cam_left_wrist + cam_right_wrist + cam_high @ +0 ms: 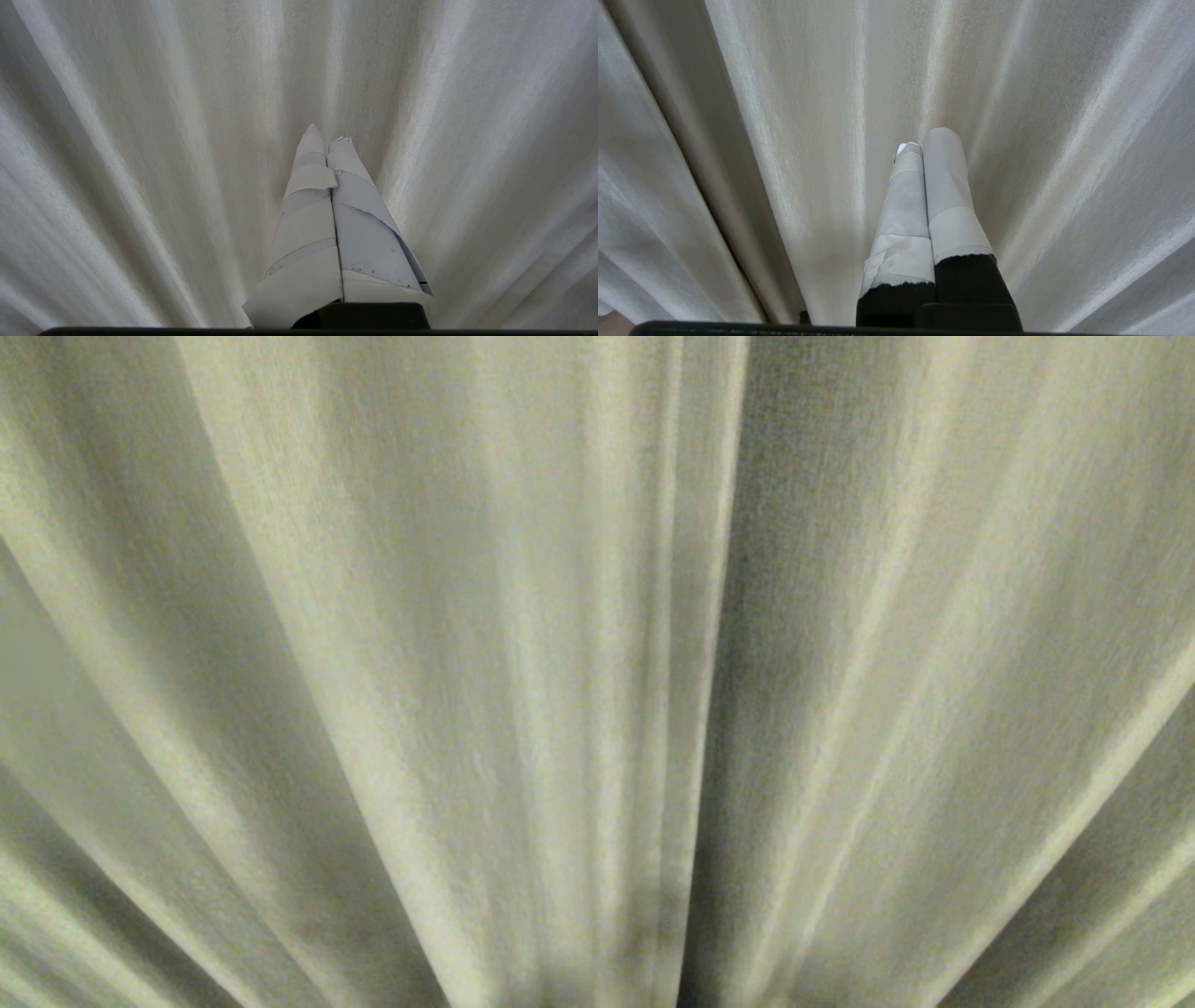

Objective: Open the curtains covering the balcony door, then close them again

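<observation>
Cream-white curtains (523,672) with vertical folds fill the whole head view, drawn together; two panels meet along a dark seam (719,709) just right of centre. The balcony door is hidden behind them. Neither arm shows in the head view. In the left wrist view my left gripper (327,137), its fingers wrapped in white tape, is shut with nothing between them and points at the curtains (140,140). In the right wrist view my right gripper (924,142), also taped, is shut and empty, facing the curtains (1041,116), with a deep fold (691,140) off to one side.
A small patch of tan floor (609,324) shows at a corner of the right wrist view, under the curtain hem. Fabric fills everything else.
</observation>
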Tool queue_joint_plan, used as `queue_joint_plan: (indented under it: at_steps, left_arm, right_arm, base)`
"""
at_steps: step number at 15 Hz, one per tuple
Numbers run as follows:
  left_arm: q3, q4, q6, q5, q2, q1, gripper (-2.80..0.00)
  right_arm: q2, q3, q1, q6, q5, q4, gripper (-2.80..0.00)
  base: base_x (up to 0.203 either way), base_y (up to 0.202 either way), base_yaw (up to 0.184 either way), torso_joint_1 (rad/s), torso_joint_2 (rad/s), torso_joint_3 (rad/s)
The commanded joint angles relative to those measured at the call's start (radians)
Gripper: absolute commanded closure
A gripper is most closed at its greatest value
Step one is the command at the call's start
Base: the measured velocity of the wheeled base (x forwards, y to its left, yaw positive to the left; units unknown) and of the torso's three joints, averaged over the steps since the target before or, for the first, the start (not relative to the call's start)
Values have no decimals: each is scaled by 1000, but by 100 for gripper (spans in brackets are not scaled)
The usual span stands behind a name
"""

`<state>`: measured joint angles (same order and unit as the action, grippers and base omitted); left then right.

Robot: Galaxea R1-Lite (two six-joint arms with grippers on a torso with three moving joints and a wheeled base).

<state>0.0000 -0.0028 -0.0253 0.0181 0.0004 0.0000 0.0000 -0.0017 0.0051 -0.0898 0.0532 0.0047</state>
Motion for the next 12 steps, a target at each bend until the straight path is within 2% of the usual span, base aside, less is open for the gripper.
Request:
queue_joint_plan:
  at_steps: [1,12]
  left_arm:
    - [0,0,-1,0,0,0,0]
    - [0,0,-1,0,0,0,0]
  right_arm:
    - [2,0,-1,-1,0,-2,0]
    - [2,0,-1,7,-1,-2,0]
  base:
    - [0,0,0,0,0,0]
    - [0,0,0,0,0,0]
